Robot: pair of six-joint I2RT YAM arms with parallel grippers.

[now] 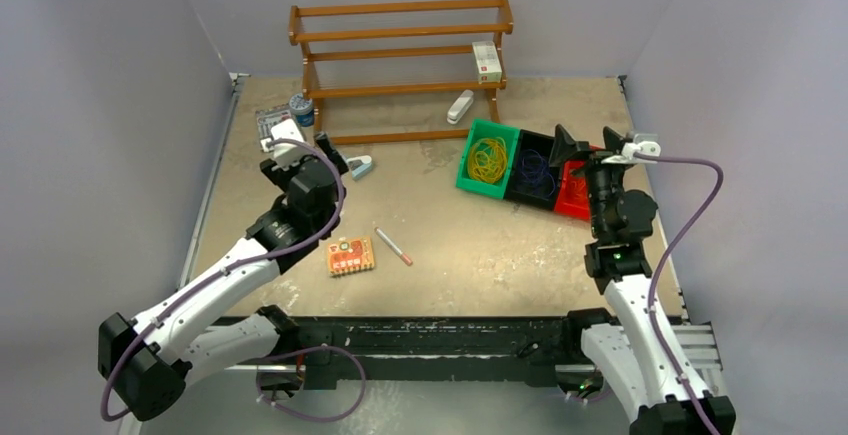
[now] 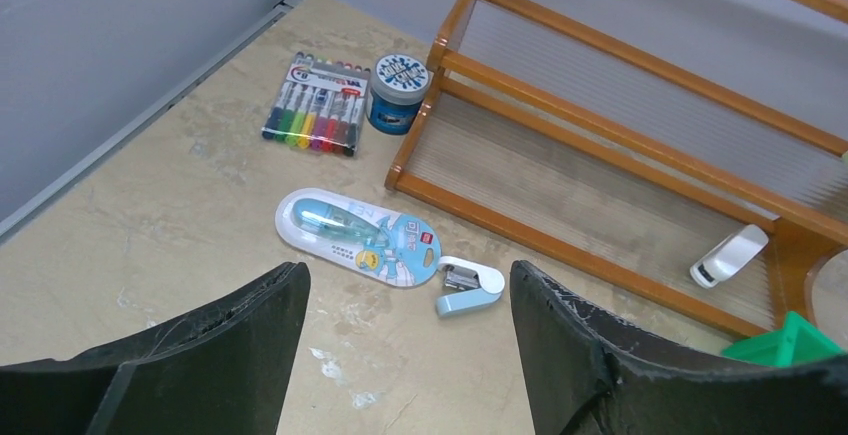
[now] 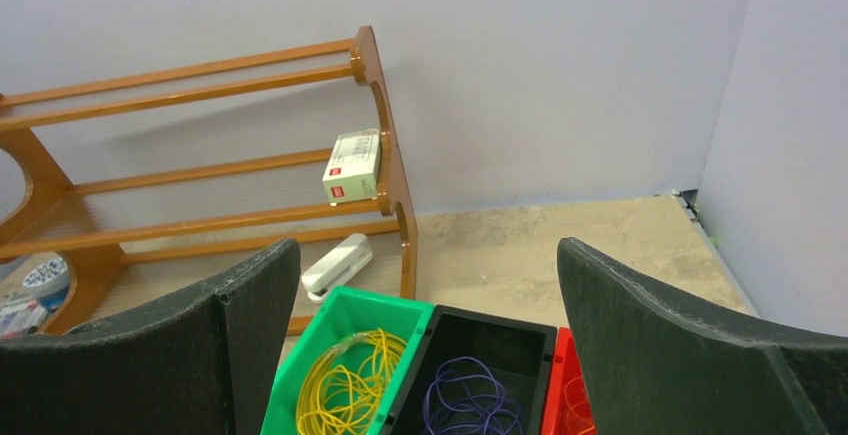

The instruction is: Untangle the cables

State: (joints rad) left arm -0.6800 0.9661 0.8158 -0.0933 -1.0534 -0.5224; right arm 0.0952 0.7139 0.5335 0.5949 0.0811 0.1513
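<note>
Yellow cables (image 3: 345, 383) in the green bin (image 3: 300, 387), blue cables (image 3: 468, 405) in the black bin (image 3: 490, 327), orange-red cables (image 3: 575, 407) in the red bin (image 1: 571, 195) (partly hidden): your left claw (image 2: 407, 275) and right claw (image 3: 430, 250) hang spread and empty, the untangling apparently finished.

The left end effector (image 2: 405, 285) tilts downward, its fingers apart and empty. The right end effector (image 3: 430, 255) faces forward, spread wider, also empty.

Beyond the left pincer (image 2: 407, 300), its jaws spread wide, a packaged correction tape (image 2: 358, 237) and small blue stapler (image 2: 468, 286) lie on the surface (image 2: 150, 245), with a marker pack (image 2: 312, 115) and blue tin (image 2: 398, 93) beside the wooden rack (image 2: 600, 145).
</note>
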